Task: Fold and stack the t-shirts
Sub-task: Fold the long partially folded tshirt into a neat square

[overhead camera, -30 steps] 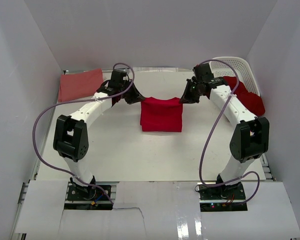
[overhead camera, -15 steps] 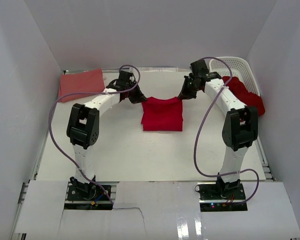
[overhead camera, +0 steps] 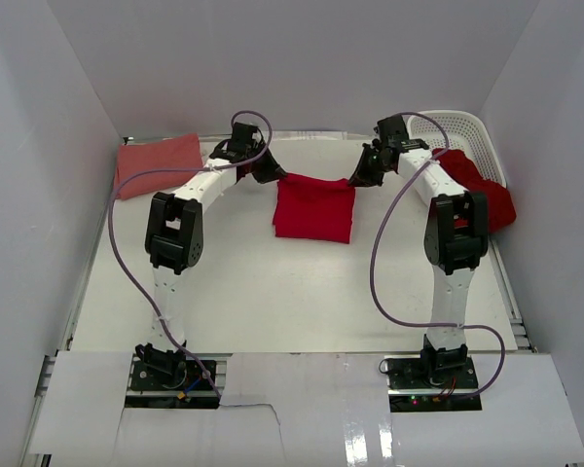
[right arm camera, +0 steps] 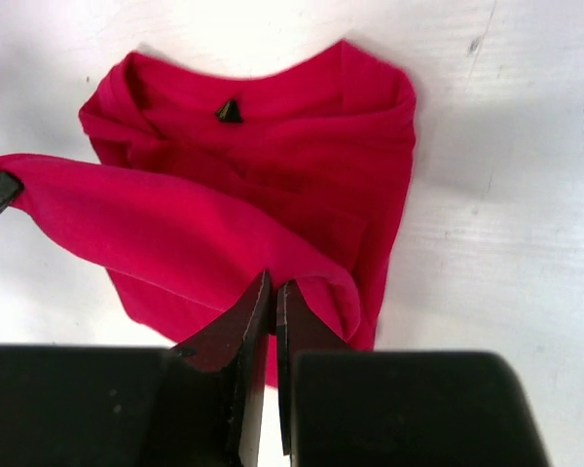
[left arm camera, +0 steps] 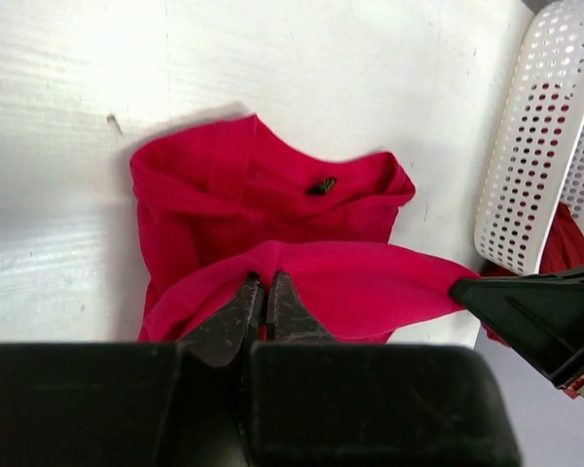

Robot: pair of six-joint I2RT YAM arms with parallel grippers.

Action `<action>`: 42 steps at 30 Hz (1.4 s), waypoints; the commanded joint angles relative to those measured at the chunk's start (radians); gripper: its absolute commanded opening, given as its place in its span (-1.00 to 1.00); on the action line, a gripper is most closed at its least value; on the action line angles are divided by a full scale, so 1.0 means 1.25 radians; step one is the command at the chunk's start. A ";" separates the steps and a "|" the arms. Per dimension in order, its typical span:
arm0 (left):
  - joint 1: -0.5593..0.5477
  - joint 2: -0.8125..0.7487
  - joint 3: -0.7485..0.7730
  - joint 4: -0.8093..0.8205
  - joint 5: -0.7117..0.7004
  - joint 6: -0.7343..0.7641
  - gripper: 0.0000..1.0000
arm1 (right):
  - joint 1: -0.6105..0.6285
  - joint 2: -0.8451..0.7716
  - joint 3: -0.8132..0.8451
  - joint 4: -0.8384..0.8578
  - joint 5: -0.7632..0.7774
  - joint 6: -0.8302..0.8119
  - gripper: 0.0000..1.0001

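Observation:
A crimson t-shirt (overhead camera: 314, 208) lies partly folded at the table's far middle. My left gripper (overhead camera: 270, 174) is shut on its far left corner and my right gripper (overhead camera: 358, 178) is shut on its far right corner. Between them the held edge is stretched taut, lifted above the rest of the cloth. The left wrist view shows this shirt (left arm camera: 273, 233) with the left gripper (left arm camera: 267, 289) pinching the raised fold. The right wrist view shows it (right arm camera: 253, 195) with the right gripper (right arm camera: 273, 288) pinching the same fold. A salmon-pink shirt (overhead camera: 158, 161) lies folded at the far left.
A white lattice basket (overhead camera: 464, 133) stands at the far right, also seen in the left wrist view (left arm camera: 540, 146), with more crimson shirts (overhead camera: 485, 190) spilling over its near side. White walls enclose the table on three sides.
Both grippers have moved toward the far wall, carrying the shirt's held edge with them. The edge is now pulled straight, where it sagged before. Both arms have stretched out further.

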 commanded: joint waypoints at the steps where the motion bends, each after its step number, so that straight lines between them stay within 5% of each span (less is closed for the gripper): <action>1: 0.014 0.019 0.060 0.002 -0.002 0.004 -0.82 | -0.023 0.024 0.047 0.075 -0.035 -0.011 -0.85; 4: 0.017 0.062 0.096 0.022 -0.018 0.005 -0.57 | -0.030 0.046 0.050 0.116 -0.025 -0.009 -0.84; 7: 0.020 0.076 0.085 0.094 -0.021 0.007 -0.04 | -0.031 0.057 0.014 0.187 -0.014 -0.003 -0.70; 10: 0.021 0.080 0.097 0.149 -0.044 0.032 0.18 | -0.030 0.047 -0.024 0.279 -0.002 -0.015 0.24; 11: 0.020 0.073 0.100 0.164 -0.058 0.040 0.34 | -0.030 0.018 -0.073 0.311 0.012 -0.019 0.94; 17: 0.020 -0.011 0.056 0.235 -0.129 0.102 0.43 | -0.029 -0.096 -0.200 0.459 0.111 -0.093 0.83; 20: 0.014 -0.093 -0.041 0.273 -0.112 0.119 0.39 | -0.029 -0.127 -0.231 0.486 0.048 -0.103 0.99; 24: 0.001 -0.171 -0.168 0.308 -0.017 0.120 0.24 | -0.029 -0.118 -0.244 0.496 -0.070 -0.074 0.45; 25: -0.002 -0.182 -0.191 0.309 0.010 0.119 0.10 | -0.029 -0.116 -0.245 0.502 -0.091 -0.051 -0.08; 27: -0.003 -0.184 -0.252 0.385 0.089 0.115 -0.34 | -0.029 -0.096 -0.244 0.529 -0.151 -0.033 -0.63; 28: -0.003 -0.173 -0.268 0.425 0.110 0.114 -0.86 | -0.029 -0.066 -0.221 0.529 -0.166 -0.019 -0.84; 29: -0.003 -0.155 -0.257 0.426 0.122 0.109 -1.00 | -0.029 -0.047 -0.204 0.521 -0.201 -0.014 -0.85; 35: -0.015 0.078 -0.033 0.427 0.311 0.087 -1.00 | -0.031 0.085 -0.113 0.554 -0.275 0.047 -0.85; 42: -0.020 0.208 0.057 0.435 0.320 0.089 -1.00 | -0.051 0.211 -0.047 0.580 -0.329 0.115 -0.85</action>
